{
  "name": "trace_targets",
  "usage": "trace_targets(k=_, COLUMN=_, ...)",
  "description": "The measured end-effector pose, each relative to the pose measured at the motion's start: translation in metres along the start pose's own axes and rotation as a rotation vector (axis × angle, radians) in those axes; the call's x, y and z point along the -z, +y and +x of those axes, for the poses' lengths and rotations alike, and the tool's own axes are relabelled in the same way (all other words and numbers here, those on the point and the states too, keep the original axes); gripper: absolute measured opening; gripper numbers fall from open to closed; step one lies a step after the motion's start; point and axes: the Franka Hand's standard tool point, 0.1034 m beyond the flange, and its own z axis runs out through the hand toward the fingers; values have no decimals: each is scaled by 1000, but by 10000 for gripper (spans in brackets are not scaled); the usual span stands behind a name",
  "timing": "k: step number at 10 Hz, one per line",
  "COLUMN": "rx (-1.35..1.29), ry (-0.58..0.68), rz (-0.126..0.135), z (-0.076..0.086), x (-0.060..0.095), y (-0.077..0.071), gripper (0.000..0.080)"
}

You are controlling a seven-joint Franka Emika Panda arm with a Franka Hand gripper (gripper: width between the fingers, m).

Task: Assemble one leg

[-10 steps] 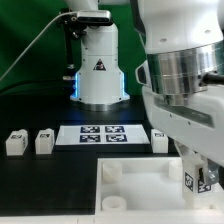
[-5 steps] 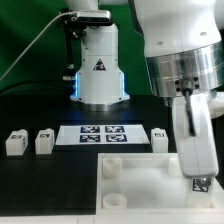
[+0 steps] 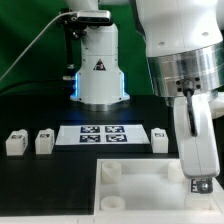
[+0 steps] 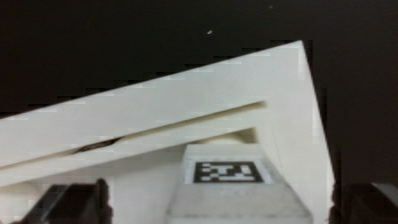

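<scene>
My gripper [image 3: 194, 176] is at the exterior view's right, open around a leg [image 3: 198, 184], a small white block with a square marker tag. The leg rests on the right part of the large white tabletop [image 3: 140, 185]. In the wrist view the leg [image 4: 228, 172] sits between my dark fingers [image 4: 75, 205], with the gripper [image 4: 228, 208] around it and the tabletop [image 4: 178, 100] beneath. Three more legs stand on the black table: two at the left [image 3: 14, 142] [image 3: 44, 141] and one [image 3: 160, 138] right of the marker board.
The marker board [image 3: 103, 133] lies flat behind the tabletop. The robot's white base [image 3: 100, 70] stands at the back. Round sockets [image 3: 112, 167] sit at the tabletop's corners.
Between one second and half a second ago the hand turned in place with the leg in it. Since then the gripper has opened.
</scene>
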Motion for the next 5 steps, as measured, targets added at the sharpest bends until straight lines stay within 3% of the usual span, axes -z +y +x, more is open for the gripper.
trace_targets(k=1, rx=1, ry=-1, rz=0, z=-1, x=0, y=0, gripper=643)
trace_targets(k=3, rx=17, ry=-18, rz=22, z=-17, x=20, y=2, gripper=649)
trace_targets(k=5, rx=26, ry=-19, rz=21, z=-20, x=20, y=3, gripper=649)
